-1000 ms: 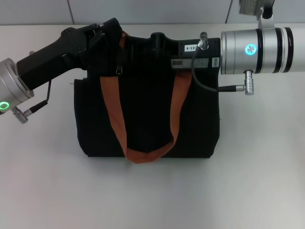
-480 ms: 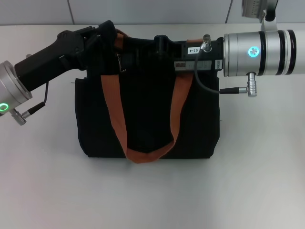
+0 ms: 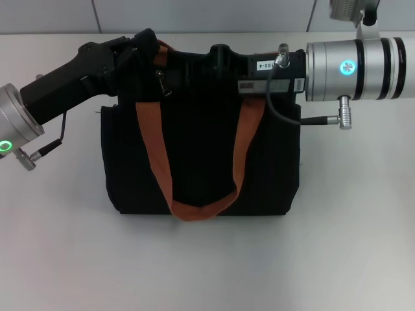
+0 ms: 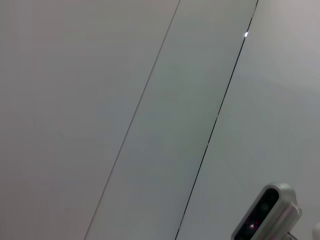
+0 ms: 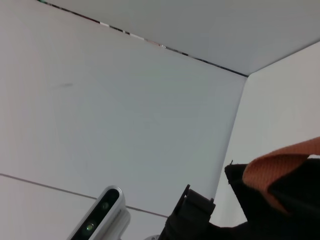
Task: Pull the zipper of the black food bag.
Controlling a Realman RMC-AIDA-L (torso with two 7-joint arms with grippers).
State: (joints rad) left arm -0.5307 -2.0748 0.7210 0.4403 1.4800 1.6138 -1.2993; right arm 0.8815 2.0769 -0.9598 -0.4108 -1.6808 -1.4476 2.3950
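Zipper (image 3: 159,83) hardware showed as one small silver tab hanging just below the left gripper (image 3: 146,44), at the black food bag's (image 3: 201,162) top edge near its left corner. That gripper sat pressed against the bag's top left corner, but its fingers were dark against dark fabric, so I could not tell whether they were open or closed on anything. The right gripper (image 3: 219,55) reached in along the same top edge, nearer the middle, a little way from the tab; its finger state could not be made out either.

Outward from both grippers, the bag stood on the white desk (image 3: 350,246), its front panel facing the head camera. One rust-orange handle (image 3: 194,207) looped down across the front, and part of a second orange strap showed behind the left gripper.

As a judgement, the pull looked barely begun or not begun: the tab lay close to the left end of the track, and most of the travel seemed left.

Count: one bag, one tab, two grippers.
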